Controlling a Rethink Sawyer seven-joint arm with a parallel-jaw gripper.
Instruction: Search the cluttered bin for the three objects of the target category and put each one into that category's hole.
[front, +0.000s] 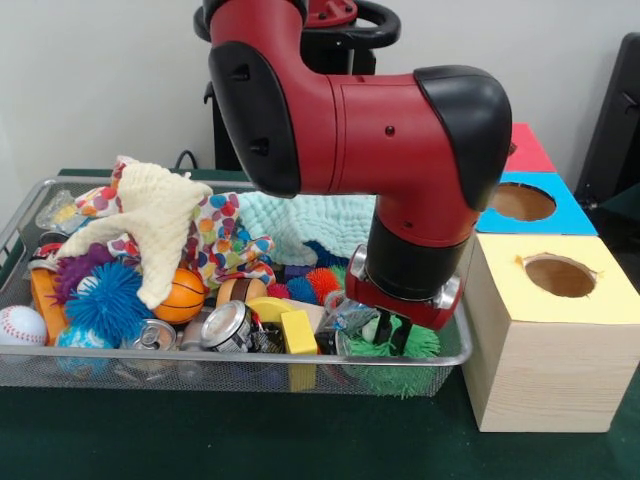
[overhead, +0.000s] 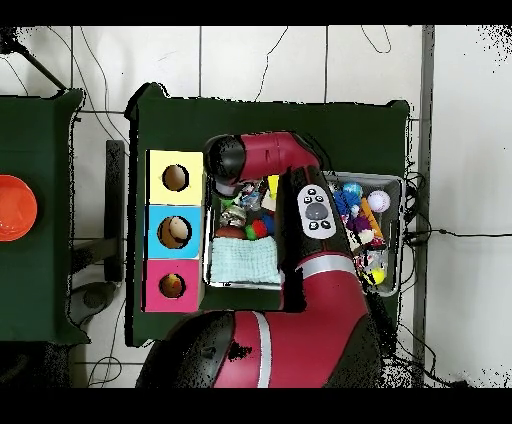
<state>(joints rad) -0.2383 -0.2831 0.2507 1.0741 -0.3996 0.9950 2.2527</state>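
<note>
The wire-mesh bin (front: 20, 215) is full of clutter and also shows in the overhead view (overhead: 388, 178). A pale yellow waffle cloth (front: 150, 225) lies draped over the pile at the left. A mint green cloth (front: 310, 222) lies at the back; it shows in the overhead view (overhead: 245, 262) at the bin's end beside the boxes. I cannot make out a separate cream cloth. My gripper (front: 393, 338) is down inside the bin's right front corner, right over a green spiky ball (front: 420, 345). The red-topped hole (overhead: 172, 286) is open; in the front view only the red top (front: 525, 148) shows.
A yellow-topped box (front: 560, 275) and a blue-topped one (front: 525, 202) stand right of the bin. A polka-dot cloth (front: 225, 235), blue spiky ball (front: 105, 300), baseball (front: 20, 325), small basketball (front: 185, 295), crushed cans (front: 230, 325) and a yellow block (front: 297, 330) fill the bin.
</note>
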